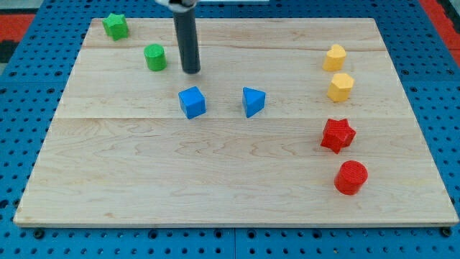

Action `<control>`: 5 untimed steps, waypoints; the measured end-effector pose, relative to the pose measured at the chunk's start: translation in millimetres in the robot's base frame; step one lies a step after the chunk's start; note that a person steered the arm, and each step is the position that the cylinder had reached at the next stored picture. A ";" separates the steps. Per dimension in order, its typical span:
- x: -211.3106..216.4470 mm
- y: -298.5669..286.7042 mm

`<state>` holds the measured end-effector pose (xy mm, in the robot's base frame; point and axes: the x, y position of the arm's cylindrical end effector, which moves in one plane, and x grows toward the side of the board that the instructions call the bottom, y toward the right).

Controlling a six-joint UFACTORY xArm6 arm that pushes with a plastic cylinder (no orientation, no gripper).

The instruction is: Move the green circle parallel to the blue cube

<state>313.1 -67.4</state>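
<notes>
The green circle [154,57], a short green cylinder, stands on the wooden board near the view's top left. The blue cube [192,102] sits below and to the right of it, near the board's middle. My tip [190,71] is the lower end of the dark rod, just right of the green circle and just above the blue cube, apart from both.
A green star [115,26] lies at the top left corner. A blue triangle [252,101] sits right of the blue cube. At the view's right are two yellow blocks [334,57] [341,87], a red star [337,135] and a red cylinder [351,178].
</notes>
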 end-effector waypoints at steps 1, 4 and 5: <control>-55.5 -36.6; 57.1 -84.3; 47.9 -89.5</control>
<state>361.0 -156.9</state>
